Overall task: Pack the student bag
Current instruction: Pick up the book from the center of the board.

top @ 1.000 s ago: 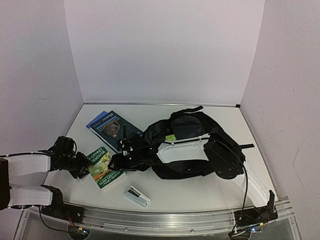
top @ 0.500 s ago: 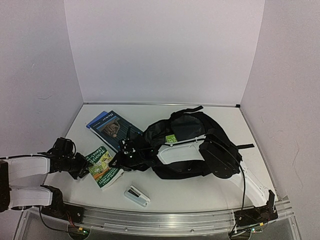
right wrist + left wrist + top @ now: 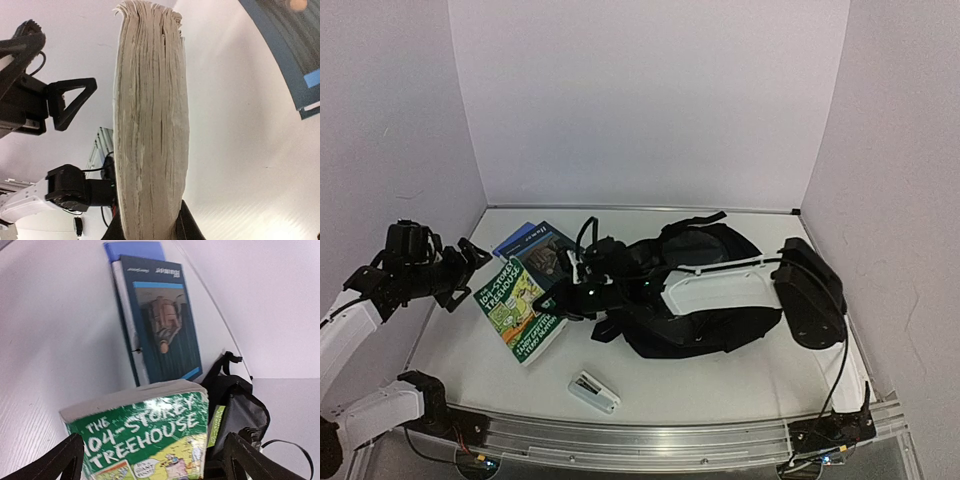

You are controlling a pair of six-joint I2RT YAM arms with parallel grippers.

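Observation:
The student bag [image 3: 705,300], a big black backpack, lies at mid-table; its edge also shows in the left wrist view [image 3: 235,412]. A green "104-Storey Treehouse" book [image 3: 515,305] is tilted up off the table just left of the bag. My right gripper [image 3: 563,298] reaches across the bag and is shut on the book's right edge. The right wrist view shows the book's page edges [image 3: 150,125] pinched between that gripper's jaws [image 3: 150,227]. My left gripper [image 3: 467,268] hangs open to the left of the book, apart from it. Its fingers [image 3: 67,460] frame the green cover [image 3: 145,435].
Two blue books [image 3: 542,252] lie stacked behind the green one, also in the left wrist view [image 3: 160,325]. A small white stapler-like object [image 3: 593,391] rests near the front edge. White walls enclose the table on three sides.
My left gripper opened, let go of the green book and rose up and to the left. My right gripper closed on the book and lifted it off the table.

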